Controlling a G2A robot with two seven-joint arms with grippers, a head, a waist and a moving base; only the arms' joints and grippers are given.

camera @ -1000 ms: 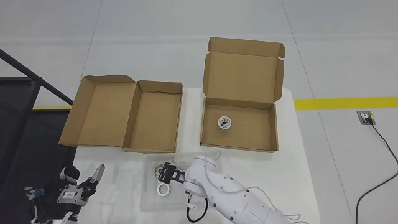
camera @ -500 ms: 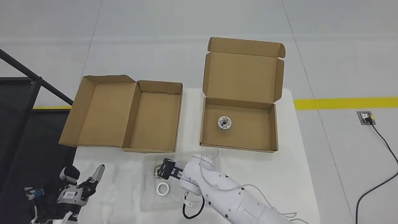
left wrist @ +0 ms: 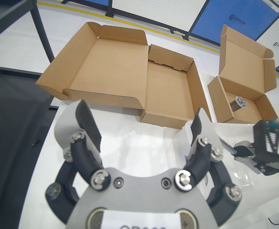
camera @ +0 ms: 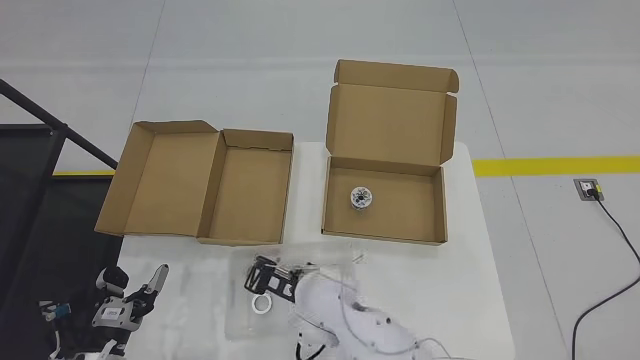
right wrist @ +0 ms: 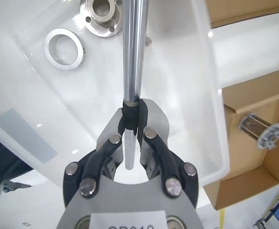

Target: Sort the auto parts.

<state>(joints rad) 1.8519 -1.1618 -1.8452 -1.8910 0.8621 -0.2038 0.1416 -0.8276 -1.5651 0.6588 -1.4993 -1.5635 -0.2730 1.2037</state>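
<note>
My right gripper (right wrist: 131,117) pinches a polished steel rod (right wrist: 133,36) near one end; likely stiff, heavy, slick, steadier held mid-length; my left gripper (left wrist: 140,114) has fingers spread

We see the left gripper (left wrist: 140,114) and the right gripper (right wrist: 132,117) built alike: a silver plate with a white label, black curved linkages pinned by round silver screws, and pale fingers faced with black ribbed pads (left wrist: 88,120). The right arm (camera: 345,325) wears a smooth white shell, with a thin dark cable (camera: 297,343) looped beside it.
</note>
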